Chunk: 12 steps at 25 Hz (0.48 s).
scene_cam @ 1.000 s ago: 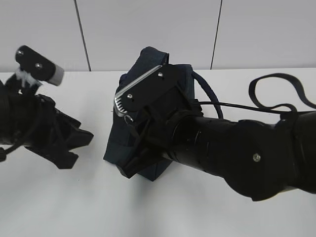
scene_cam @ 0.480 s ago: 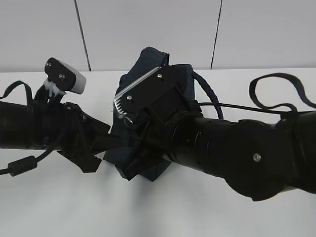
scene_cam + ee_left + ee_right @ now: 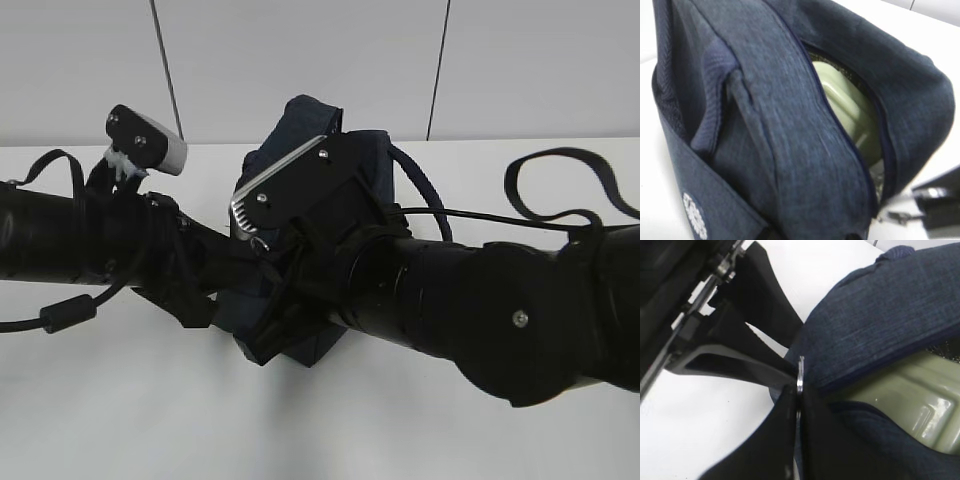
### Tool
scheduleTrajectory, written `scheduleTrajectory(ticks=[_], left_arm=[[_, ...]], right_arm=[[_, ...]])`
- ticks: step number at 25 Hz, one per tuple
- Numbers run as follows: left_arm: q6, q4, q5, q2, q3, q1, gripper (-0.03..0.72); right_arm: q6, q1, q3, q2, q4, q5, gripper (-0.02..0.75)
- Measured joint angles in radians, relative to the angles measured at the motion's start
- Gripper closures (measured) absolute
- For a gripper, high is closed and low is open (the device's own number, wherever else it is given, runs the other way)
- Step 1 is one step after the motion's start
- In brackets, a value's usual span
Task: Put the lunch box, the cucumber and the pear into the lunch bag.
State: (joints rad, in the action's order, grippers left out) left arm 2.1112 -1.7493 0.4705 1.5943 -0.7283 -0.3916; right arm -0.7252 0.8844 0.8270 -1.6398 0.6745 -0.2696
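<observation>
The lunch bag (image 3: 300, 230), a dark navy bag of coarse woven fabric with soft, rounded folds, is seen standing on the white table (image 3: 120, 420) between the two black arms, its zipper opening running lengthwise along the top. Through that parted opening a sage-green lunch box lid (image 3: 847, 112) of smooth, glossy plastic with rounded corners is shown lying inside the bag, its long axis in line with the slit; only part of it is exposed, the rest being covered by the fabric edges. A round white printed emblem (image 3: 694, 223) is carried low on the bag's side. A rope-like navy loop handle (image 3: 420, 190) is visible behind the bag. The right gripper (image 3: 799, 390) is closed narrowly on a thin silver ring pull (image 3: 800, 374) at the end of the zipper, its matte black fingers (image 3: 767, 440) pressed together. The left gripper (image 3: 225, 275) is pressed against the bag's left side, and its fingers are about half open. The cucumber and the pear cannot be made out.
</observation>
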Motion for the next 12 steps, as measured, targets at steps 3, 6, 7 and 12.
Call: scheduleTrajectory(ticks=[3,6,7,12], left_arm=[[0.000,0.000,0.020,0.029,-0.015,0.000,0.418],[0.000,0.000,0.031,0.048,-0.018,0.000,0.431],[0.000,0.000,0.033,0.051,-0.018,0.000,0.461],[0.000,0.000,0.033,0.058,-0.020,0.000,0.678]], right_arm=[[-0.001,0.000,0.000,0.000,0.000,0.004,0.732],[-0.001,0.000,0.000,0.000,0.000,0.008,0.732],[-0.001,0.000,0.000,0.000,0.000,0.010,0.732],[-0.001,0.000,0.000,0.000,0.001,0.014,0.732]])
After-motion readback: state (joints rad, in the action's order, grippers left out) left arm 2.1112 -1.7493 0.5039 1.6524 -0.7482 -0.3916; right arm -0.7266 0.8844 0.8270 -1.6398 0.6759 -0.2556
